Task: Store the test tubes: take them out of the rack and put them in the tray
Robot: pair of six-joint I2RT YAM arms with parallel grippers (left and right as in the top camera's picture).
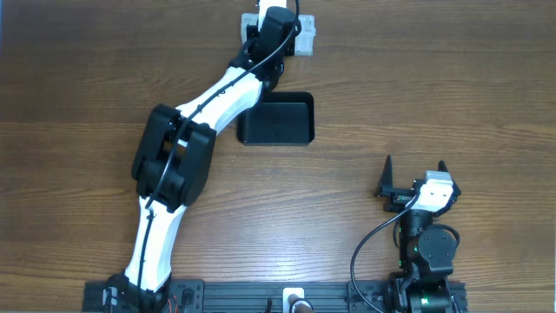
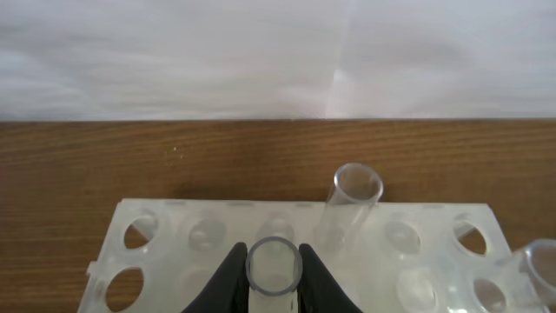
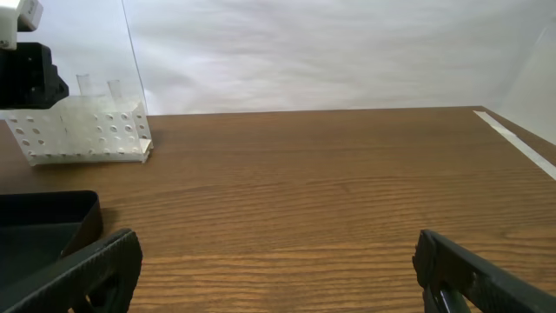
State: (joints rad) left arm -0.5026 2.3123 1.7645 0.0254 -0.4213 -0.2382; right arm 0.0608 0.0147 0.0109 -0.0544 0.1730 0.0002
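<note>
Top view — wood-grain table point(image 1: 452, 87), black tray point(image 1: 276, 123) mid-table.

Overhead, wrist views; common rack point(image 3: 87, 135)

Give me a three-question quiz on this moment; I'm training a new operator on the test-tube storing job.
1. True or false: the right gripper is shut on a test tube.
2. The left gripper is closed around: A) a test tube standing in the rack; B) the rack's wall; C) nothing.
3. In the top view, does the black tray lie above or below the rack?
Key: 1 false, it is open and empty. 2 A. 3 below.
</note>
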